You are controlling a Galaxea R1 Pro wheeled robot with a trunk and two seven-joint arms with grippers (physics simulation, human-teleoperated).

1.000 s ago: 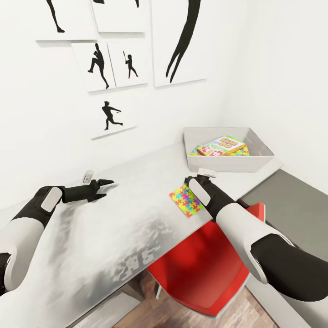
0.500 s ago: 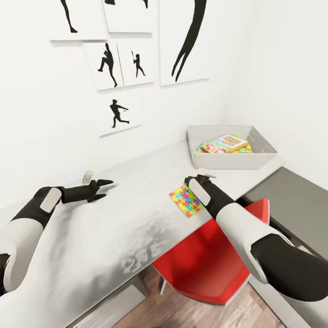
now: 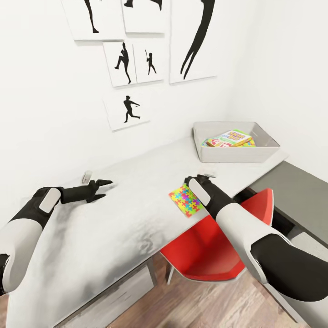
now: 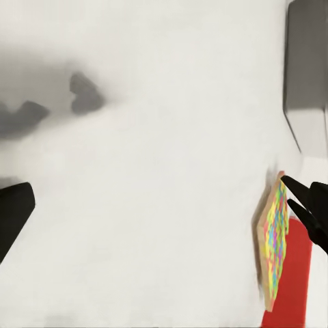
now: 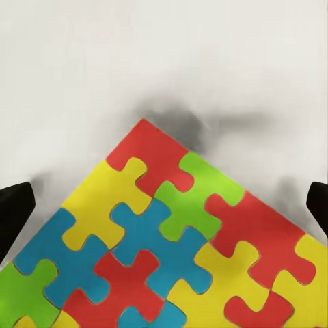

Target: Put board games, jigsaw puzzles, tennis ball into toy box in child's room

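My right gripper [image 3: 191, 184] is shut on a jigsaw puzzle [image 3: 186, 200], holding it just above the table's [image 3: 136, 200] front edge. In the right wrist view the puzzle [image 5: 164, 239] lies face-on, with the fingers wide at its two sides. In the left wrist view it [image 4: 275, 239] stands tilted off the desk top. The toy box [image 3: 228, 156] sits at the table's far right end. Inside lie a Skip-Bo board game [image 3: 234, 136], another printed box [image 3: 217, 142] and a puzzle edge [image 3: 249, 143]. My left gripper [image 3: 107, 189] hovers open and empty over the table. The tennis ball and the bed are out of view.
A red chair [image 3: 205, 255] is tucked under the table below my right arm. The lower dark grey cabinet [image 3: 300, 191] adjoins at the right. The small pale pieces are parts of my two wrists. Silhouette pictures [image 3: 132, 109] hang above.
The whole picture has shifted, so the camera moved: table and toy box slid up and right. Both arms kept their pose. The held puzzle is still just above the table near its front edge.
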